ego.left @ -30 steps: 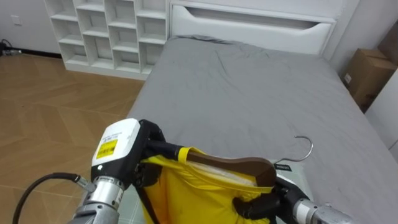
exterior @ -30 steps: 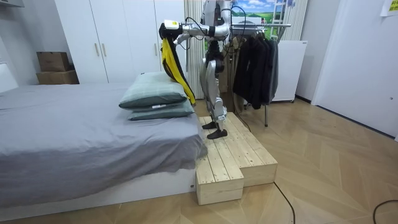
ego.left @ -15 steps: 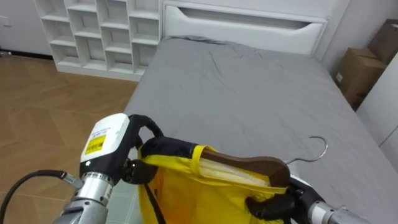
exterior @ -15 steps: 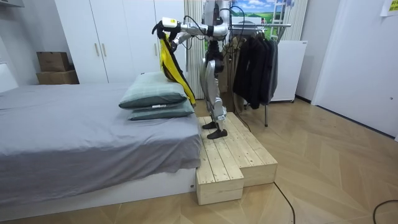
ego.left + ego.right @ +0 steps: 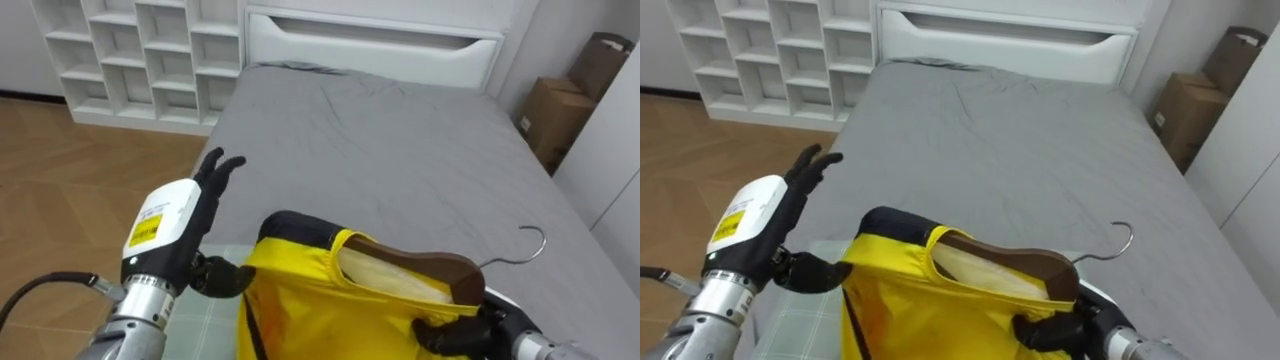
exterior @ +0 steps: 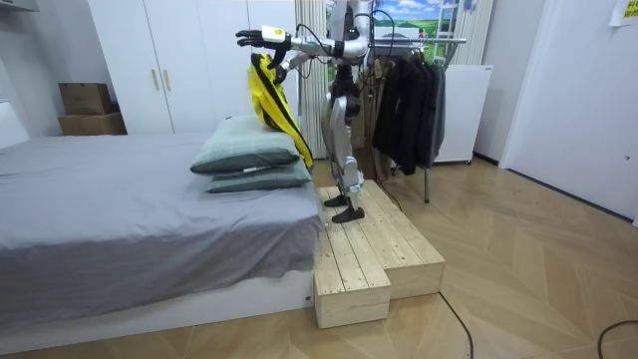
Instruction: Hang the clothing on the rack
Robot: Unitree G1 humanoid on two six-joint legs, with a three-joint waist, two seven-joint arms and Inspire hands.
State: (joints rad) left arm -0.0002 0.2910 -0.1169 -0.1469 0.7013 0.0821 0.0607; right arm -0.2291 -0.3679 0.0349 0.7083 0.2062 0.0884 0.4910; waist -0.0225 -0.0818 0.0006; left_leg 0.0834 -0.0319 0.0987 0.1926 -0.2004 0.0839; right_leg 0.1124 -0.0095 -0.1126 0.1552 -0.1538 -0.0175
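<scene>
Yellow garment (image 5: 320,310) is hanging on a brown wooden hanger (image 5: 420,268), held up in front of the robot over the near end of the grey bed (image 5: 380,130); dark trim is showing at the garment's shoulder, and the hanger's metal hook (image 5: 532,246) is sticking out to the right, touching nothing. Right hand (image 5: 452,334) is showing at lower right and gripping the hanger's right end, dark fingers curled round wood and cloth together. Left hand (image 5: 212,176) is sitting just left of the garment with its fingers spread straight and pointing away over the bed, holding nothing; its thumb is lying close by the yellow fabric's left edge, contact unclear. In the room view the robot is standing upright on a low wooden platform (image 6: 379,249) beside the bed, facing the room view's left with both arms raised, and the garment is dangling above two stacked green-grey pillows (image 6: 244,158). A clothes rack (image 6: 439,40) with dark clothes (image 6: 409,100) is standing right behind the robot, and white wardrobes (image 6: 169,60) are lining the wall beyond. From the head camera a white headboard (image 5: 370,40) is closing off the far end of the bed, a white cubby shelf (image 5: 130,50) is standing at far left by the wooden floor (image 5: 60,170), and a cardboard box (image 5: 555,110) is sitting at far right
</scene>
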